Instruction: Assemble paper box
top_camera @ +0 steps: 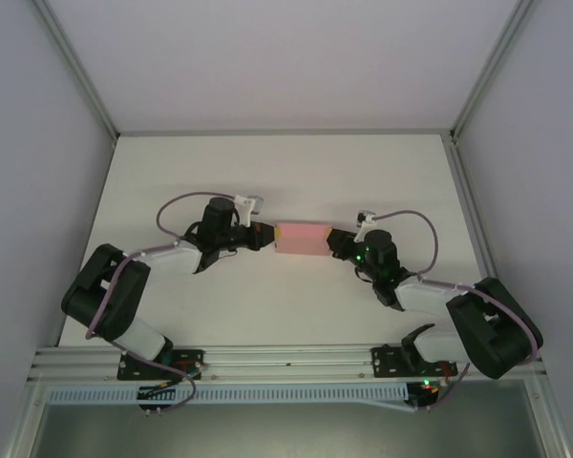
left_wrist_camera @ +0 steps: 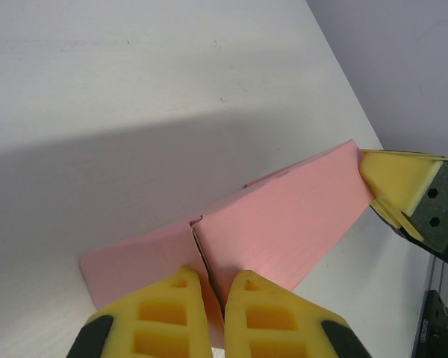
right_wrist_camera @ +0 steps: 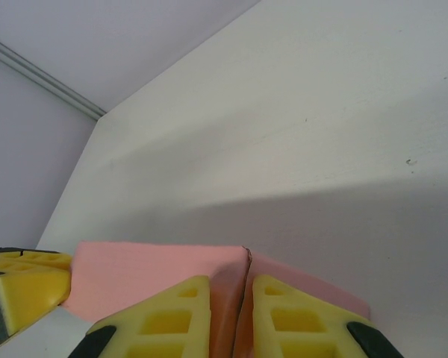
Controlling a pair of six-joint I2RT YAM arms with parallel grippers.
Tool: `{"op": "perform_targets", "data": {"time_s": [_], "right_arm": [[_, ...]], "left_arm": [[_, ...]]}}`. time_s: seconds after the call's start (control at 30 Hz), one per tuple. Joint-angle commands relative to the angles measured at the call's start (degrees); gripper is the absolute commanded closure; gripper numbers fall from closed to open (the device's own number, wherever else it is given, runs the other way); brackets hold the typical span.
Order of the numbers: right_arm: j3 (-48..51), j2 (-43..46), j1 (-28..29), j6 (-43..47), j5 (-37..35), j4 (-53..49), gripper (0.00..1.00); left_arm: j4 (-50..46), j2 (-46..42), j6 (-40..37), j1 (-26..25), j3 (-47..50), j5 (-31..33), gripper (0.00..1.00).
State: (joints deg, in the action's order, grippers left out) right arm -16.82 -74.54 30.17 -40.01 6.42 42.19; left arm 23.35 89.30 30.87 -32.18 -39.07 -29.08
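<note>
table (top_camera: 286,172): white, matte top
walls (top_camera: 29,191): pale grey panels left, right and back
frame (top_camera: 76,67): aluminium struts in corners, rail along near edge
light: soft, even, faint shadows on tabletop

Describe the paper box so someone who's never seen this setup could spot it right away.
Start at the white table seen from above and find its middle, where the two arms reach toward each other. Between the left gripper and the right gripper is the paper box, a small folded shape pinched at each end. It is the only pink thing there.
</note>
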Motion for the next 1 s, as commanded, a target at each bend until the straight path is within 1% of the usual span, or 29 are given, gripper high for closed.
{"op": "perform_targets", "data": {"time_s": [0.0, 0.03, 0.1, 0.23, 0.4, 0.47, 0.57, 0.6, 0.67, 0.7, 0.77, 0.8, 0.83, 0.87, 0.93, 0.97], "right_arm": [[1.9, -3.7, -1.0, 2.2, 6.9, -20.2, 1.00], [0.8, -4.0, -1.1, 1.9, 7.8, -22.3, 1.00], [0.3, -4.5, -1.2, 0.1, 9.1, -22.2, 1.00], [1.3, -3.8, -2.7, -5.3, 13.3, -15.1, 1.00], [0.0, -2.0, -3.9, -5.1, 16.7, -14.3, 1.00], [-1.3, -1.0, -3.9, -4.3, 17.1, -16.7, 1.00], [-4.1, 1.3, -3.9, -2.8, 15.1, -22.8, 1.00], [-5.5, 2.2, -4.0, -2.1, 14.1, -25.4, 0.99], [-8.7, 3.5, -4.0, -0.8, 11.2, -31.3, 0.89], [-10.4, 3.9, -4.0, 0.0, 9.8, -33.9, 0.83], [-12.3, 4.8, -4.0, 0.3, 7.9, -36.2, 0.78], [-12.9, 5.2, -4.0, 0.5, 7.4, -36.2, 0.72], [-13.6, 5.5, -4.0, 0.6, 7.3, -36.2, 0.69], [-14.4, 5.7, -4.0, 0.6, 7.0, -36.4, 0.67], [-16.3, 5.7, -4.0, 1.2, 6.5, -37.4, 0.56], [-17.7, 5.5, -4.0, 1.8, 6.0, -38.5, 0.52]], "left_arm": [[-12.8, 3.9, -3.4, 0.5, 2.0, 5.2, 1.00], [-13.5, 3.8, -3.4, 0.5, 1.5, 5.4, 1.00], [-14.1, 3.8, -3.4, 0.5, 0.7, 5.4, 1.00], [-14.8, 4.6, -3.2, 0.5, -1.2, 5.4, 1.00], [-15.5, 3.9, -3.5, 0.5, -2.4, 5.0, 1.00], [-16.4, 3.4, -3.9, 0.5, -3.2, 5.2, 1.00], [-19.5, 3.2, -5.0, 0.5, -6.2, 5.3, 1.00], [-20.3, 3.3, -5.2, 0.5, -7.5, 5.3, 0.95], [-21.0, 3.4, -5.3, 0.4, -9.6, 5.2, 0.87], [-21.5, 3.4, -5.3, 0.4, -10.8, 5.2, 0.78], [-22.4, 3.3, -5.5, 0.4, -12.8, 5.5, 0.71], [-23.0, 3.2, -6.0, 0.4, -13.9, 5.7, 0.65], [-23.3, 2.9, -6.1, 0.4, -14.7, 5.7, 0.62], [-23.6, 2.7, -6.3, 0.4, -15.5, 5.8, 0.62], [-24.8, 2.4, -6.8, 0.4, -17.4, 6.2, 0.60], [-25.6, 2.2, -7.3, 0.4, -18.6, 6.4, 0.55]]}}
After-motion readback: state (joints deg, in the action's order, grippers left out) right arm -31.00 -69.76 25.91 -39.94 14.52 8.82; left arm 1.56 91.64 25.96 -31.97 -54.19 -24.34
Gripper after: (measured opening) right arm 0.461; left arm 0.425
